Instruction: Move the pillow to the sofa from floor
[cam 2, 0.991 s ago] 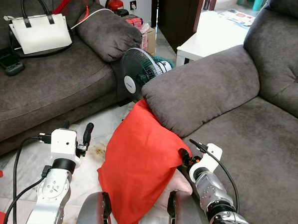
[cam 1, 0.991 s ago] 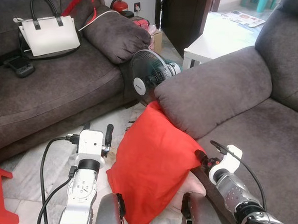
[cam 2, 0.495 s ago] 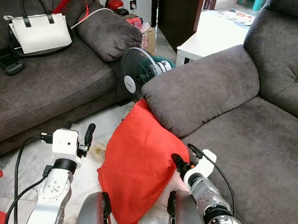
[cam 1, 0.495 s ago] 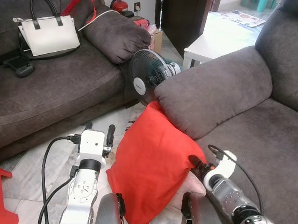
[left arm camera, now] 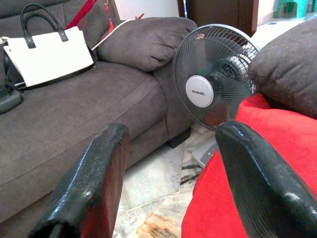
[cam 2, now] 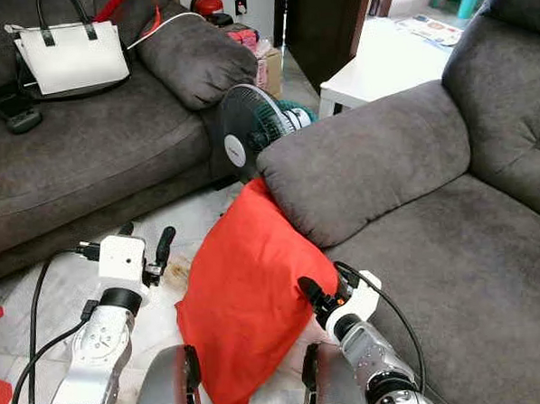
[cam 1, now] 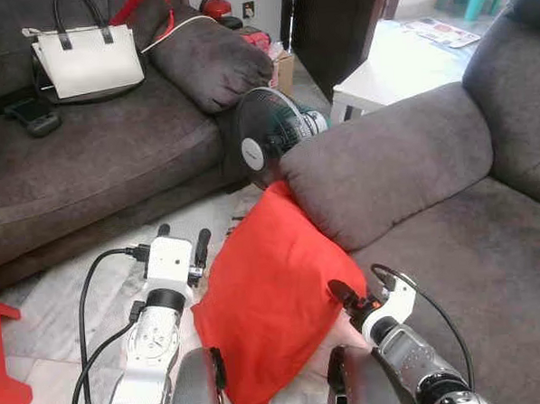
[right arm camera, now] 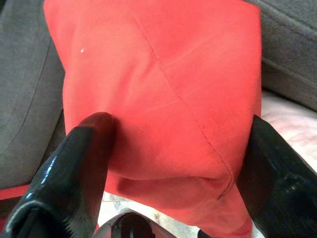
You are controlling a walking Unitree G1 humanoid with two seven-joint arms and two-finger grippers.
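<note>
Fingers of my right gripper (right arm camera: 168,163) straddle the red pillow (cam 1: 275,292), which leans on the floor against the sofa (cam 1: 453,247); my left gripper (left arm camera: 168,173) gapes wide beside it, holding nothing.

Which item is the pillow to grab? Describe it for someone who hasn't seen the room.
Start at the grey sofa on the robot's right and find its fat front armrest. Leaning against the armrest's front, bottom edge on the marble floor, is the pillow, with a standing fan just behind it. It is the one bright red cushion; the others are grey.
</note>
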